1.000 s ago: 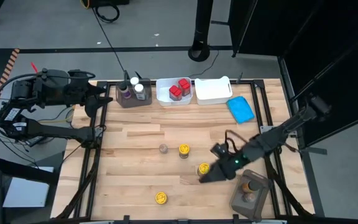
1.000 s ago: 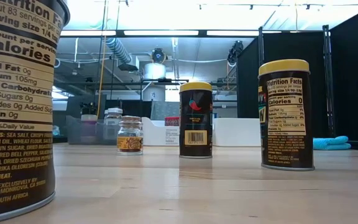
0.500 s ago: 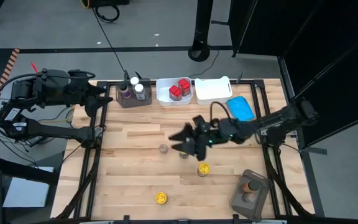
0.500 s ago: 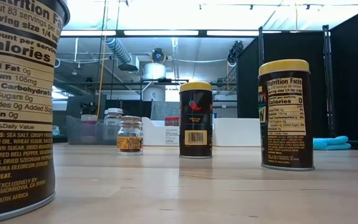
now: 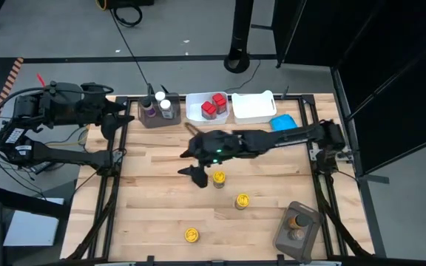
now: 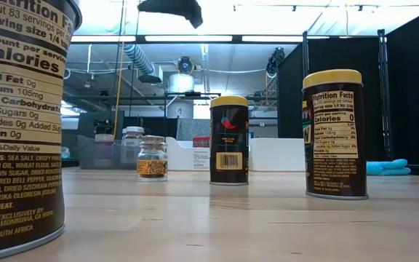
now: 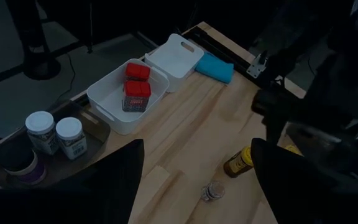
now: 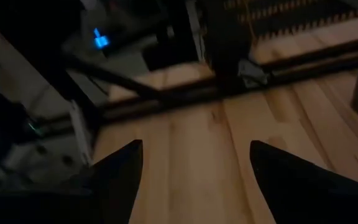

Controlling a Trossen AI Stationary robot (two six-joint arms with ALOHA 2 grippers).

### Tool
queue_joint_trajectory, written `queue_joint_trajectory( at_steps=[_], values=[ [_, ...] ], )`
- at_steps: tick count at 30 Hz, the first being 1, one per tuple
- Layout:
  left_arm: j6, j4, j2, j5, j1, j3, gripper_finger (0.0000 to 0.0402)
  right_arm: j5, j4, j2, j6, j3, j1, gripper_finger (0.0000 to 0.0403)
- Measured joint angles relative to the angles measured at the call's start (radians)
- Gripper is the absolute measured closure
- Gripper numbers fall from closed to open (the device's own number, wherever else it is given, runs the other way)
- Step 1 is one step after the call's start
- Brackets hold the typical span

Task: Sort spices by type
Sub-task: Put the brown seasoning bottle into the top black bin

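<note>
My right gripper (image 5: pixel 191 159) is open and reaches across to the table's middle, high over the small clear glass jar (image 6: pixel 152 159), which stands on its base. It shows only at the low view's top (image 6: pixel 169 9). In its own wrist view the open fingers (image 8: pixel 194 186) frame bare wood. Three yellow-lidded jars stand upright on the table (image 5: pixel 218 178) (image 5: pixel 242 200) (image 5: pixel 191 235). Red-capped jars (image 5: pixel 213 106) sit in a white tub, and white-capped jars (image 5: pixel 159 108) in a grey bin. My left gripper (image 5: pixel 118 118) waits open at the far left corner.
An empty white tub (image 5: pixel 252 107) and a blue cloth (image 5: pixel 287 127) lie at the far right. A grey bin (image 5: pixel 298 229) with brown jars stands at the near right corner. Black frame rails (image 5: pixel 117 192) run along the table's sides. Bare wood lies left of the glass jar.
My right gripper has swept from the near right, beside the grey bin, toward the table's left and far side, passing over the yellow-lidded jars to a place above the clear glass jar. It has come into the top of the low view. No jar has moved.
</note>
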Motion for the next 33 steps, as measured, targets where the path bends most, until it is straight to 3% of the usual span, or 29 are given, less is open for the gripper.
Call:
queue_joint_trajectory(
  at_steps=[9,20,33],
  values=[
    [0.001,0.000,0.000,0.000,0.000,0.000,0.0100,0.002,-0.199,0.180,-0.110,0.196,-0.003,0.0101],
    [0.002,0.001,0.000,-0.009,0.000,0.000,0.0100,0.090,-0.343,0.254,-0.198,0.199,-0.004,0.0101],
    [0.003,0.001,0.000,-0.025,0.000,0.000,0.0100,0.072,-0.365,0.349,-0.233,0.197,-0.007,0.0101]
  ],
)
